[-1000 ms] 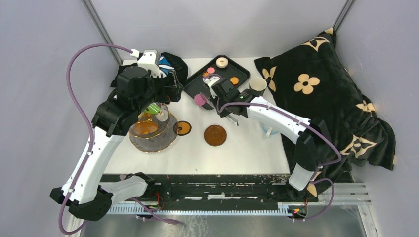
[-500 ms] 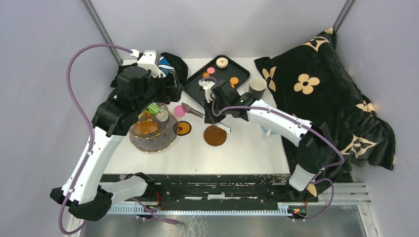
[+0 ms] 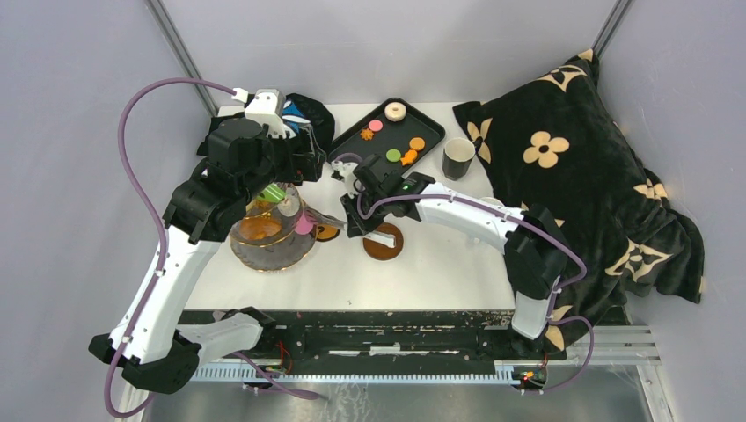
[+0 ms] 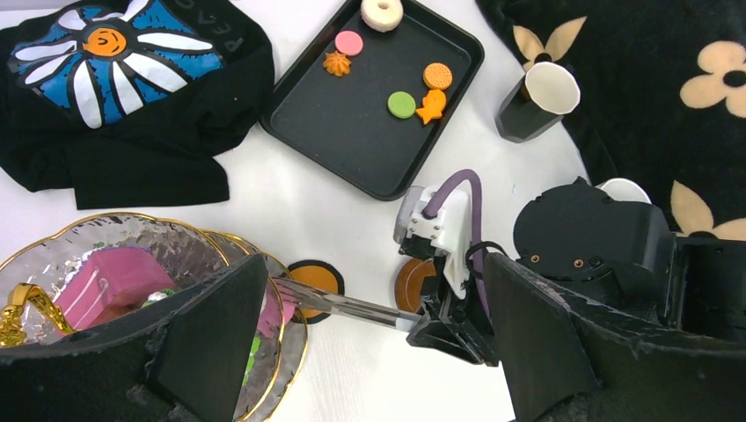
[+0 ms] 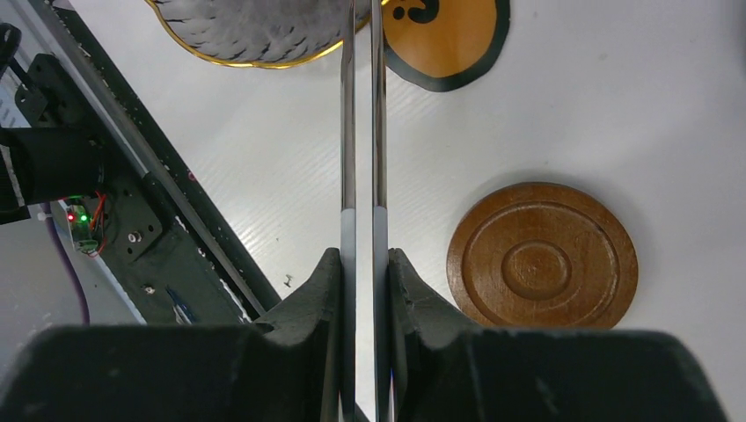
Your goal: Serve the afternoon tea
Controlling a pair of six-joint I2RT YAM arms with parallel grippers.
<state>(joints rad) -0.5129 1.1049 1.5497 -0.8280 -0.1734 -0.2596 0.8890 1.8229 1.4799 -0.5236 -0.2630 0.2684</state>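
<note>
Clamping tongs (image 5: pixel 361 132), right claw (image 5: pixel 359 268) holds pink pastry (image 3: pixel 303 225) at their tips above the stand (image 3: pixel 264 253).

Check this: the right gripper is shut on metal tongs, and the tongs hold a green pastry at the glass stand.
One detail is wrong: the pastry is pink, not green. The top external view shows the right gripper shut on the metal tongs, and the tongs hold a pink pastry at the glass stand.
</note>
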